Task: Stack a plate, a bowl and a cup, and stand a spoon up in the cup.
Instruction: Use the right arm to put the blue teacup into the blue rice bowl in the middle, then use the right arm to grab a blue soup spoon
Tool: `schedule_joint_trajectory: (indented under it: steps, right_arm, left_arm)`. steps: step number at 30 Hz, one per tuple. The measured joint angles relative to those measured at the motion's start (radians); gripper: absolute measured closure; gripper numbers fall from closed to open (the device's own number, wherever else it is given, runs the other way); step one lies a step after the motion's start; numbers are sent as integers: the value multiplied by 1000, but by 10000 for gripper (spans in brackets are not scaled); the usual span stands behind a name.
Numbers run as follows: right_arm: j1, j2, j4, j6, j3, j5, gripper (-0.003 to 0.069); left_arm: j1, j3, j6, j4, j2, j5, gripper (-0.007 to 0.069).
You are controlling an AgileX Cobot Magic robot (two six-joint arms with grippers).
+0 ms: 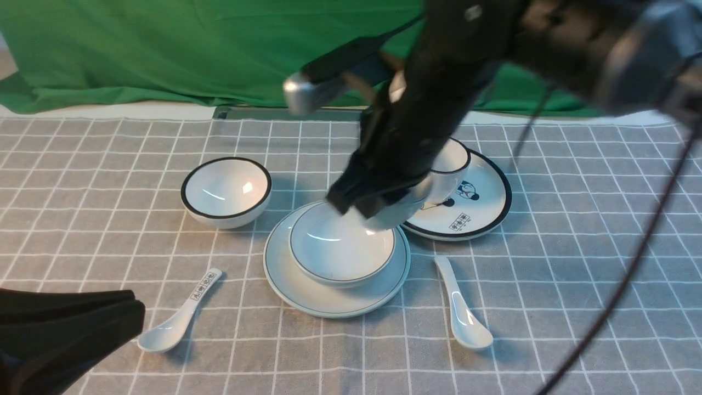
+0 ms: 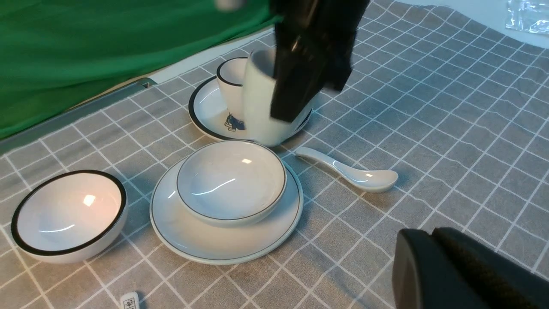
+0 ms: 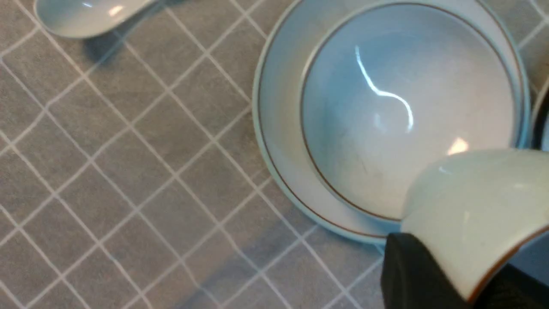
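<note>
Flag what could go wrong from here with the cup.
1. The right gripper pinches the cup by its wall and the cup looks tilted; released so, it may land askew in the bowl or tip.
2. The cup hangs close to the black-rimmed cup on the picture plate; a sideways swing could knock it.
3. The bowl sits loose on the plate, so an off-centre set-down might shift it.

right arm [image 1: 439, 82]: black, bulky | cable [image 1: 628, 274]: thin, black | left pincer [image 1: 137, 315]: matte black

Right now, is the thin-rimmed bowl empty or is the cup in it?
Empty: the bowl is bare inside; the right gripper holds the cup above its rim.
</note>
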Motion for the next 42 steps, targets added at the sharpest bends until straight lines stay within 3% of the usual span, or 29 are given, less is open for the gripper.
schedule_joint_trajectory:
  steps: [12, 26, 30, 31, 32, 33, 35, 36, 39, 41, 42]
  right_arm:
    - [18, 252, -7, 2, -198, -11, 571]
    - [18, 318, -41, 25, -216, 3, 554]
    - [18, 326, -42, 49, -217, 4, 435]
    - [18, 326, -43, 54, -217, 4, 355]
    - [18, 323, -44, 68, -217, 4, 224]
    - [18, 321, -44, 70, -217, 4, 210]
    - [18, 306, -45, 92, -234, 10, 83]
    - [18, 301, -45, 97, -241, 17, 68]
    - [18, 257, -47, 99, -279, 68, 78]
    - [18, 202, -52, 98, -297, 69, 150]
    - [20, 149, -60, 97, -298, 69, 229]
  left_arm:
    - [0, 0, 3, 1, 0, 0, 615]
    - [0, 0, 3, -14, 0, 0, 615]
    - [0, 0, 7, -17, 0, 2, 615]
    - [0, 0, 7, -19, 0, 5, 615]
    - [0, 0, 7, -19, 0, 12, 615]
    - [0, 0, 7, -19, 0, 13, 615]
    - [0, 0, 7, -19, 0, 26, 615]
    - [0, 0, 7, -19, 0, 32, 615]
    - [0, 0, 7, -19, 0, 45, 615]
    - [0, 0, 7, -19, 0, 48, 615]
    - [0, 0, 7, -19, 0, 52, 615]
